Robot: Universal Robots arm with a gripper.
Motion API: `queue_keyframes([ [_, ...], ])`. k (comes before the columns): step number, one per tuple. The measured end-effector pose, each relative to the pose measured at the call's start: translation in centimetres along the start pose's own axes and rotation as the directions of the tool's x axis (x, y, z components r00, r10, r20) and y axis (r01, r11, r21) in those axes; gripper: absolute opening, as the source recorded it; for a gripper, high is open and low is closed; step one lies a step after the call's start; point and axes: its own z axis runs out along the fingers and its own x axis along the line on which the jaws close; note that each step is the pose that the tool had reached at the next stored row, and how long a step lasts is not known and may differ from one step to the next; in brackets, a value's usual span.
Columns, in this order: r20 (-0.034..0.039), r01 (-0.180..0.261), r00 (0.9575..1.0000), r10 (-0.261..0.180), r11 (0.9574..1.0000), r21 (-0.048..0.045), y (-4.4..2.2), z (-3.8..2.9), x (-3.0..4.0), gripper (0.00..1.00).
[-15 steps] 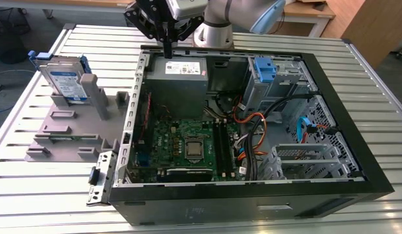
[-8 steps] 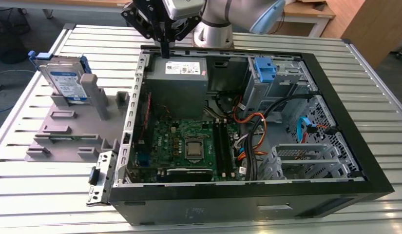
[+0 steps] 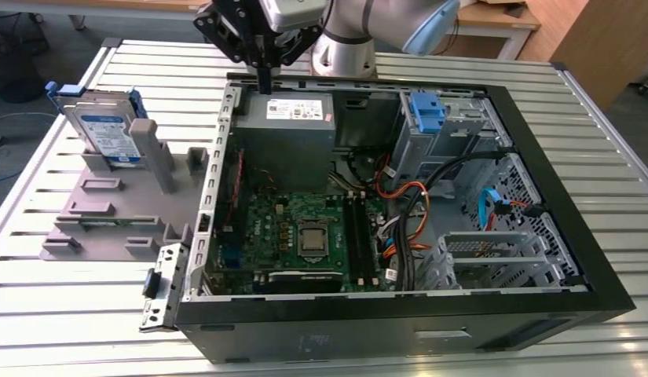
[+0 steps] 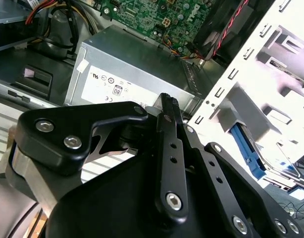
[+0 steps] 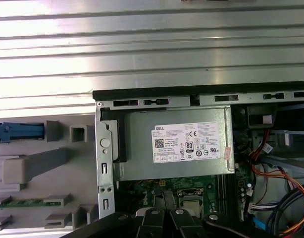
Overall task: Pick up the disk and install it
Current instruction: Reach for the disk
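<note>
**Gripper (image 3: 264,86) closed and empty at case (image 3: 609,267); disk (image 3: 104,129) on fixture (image 3: 104,212)**

Gripper: the fingers (image 4: 167,106) are pressed together with nothing between them. In the exterior view it points down at the far rim of the case, over the back edge of the power supply (image 3: 287,118). Whether it touches either cannot be told.

Exterior view's left: the disk stands upright on its edge in a slot of the grey fixture, label facing the camera and blue carrier around it. It is well apart from the gripper and outside the case. The fixture lies on the slatted table (image 3: 575,94), just beside the case.

Centre: the case lies open on its side. The power supply sits in its far corner, white label up, and the motherboard (image 3: 302,228) lies nearer the camera.

Exterior view's right: a blue bracket (image 3: 426,110) sits in the metal drive cage (image 3: 460,129). Orange and black cables (image 3: 408,196) run beside the motherboard.
</note>
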Motion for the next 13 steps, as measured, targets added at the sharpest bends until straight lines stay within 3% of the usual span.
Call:
queue_keyframes([
  [13, -0.0001, 0.0, 1.0, 0.0, 1.0, 0.0001, -0.06, 0.0, 0.82, 0.11],
])
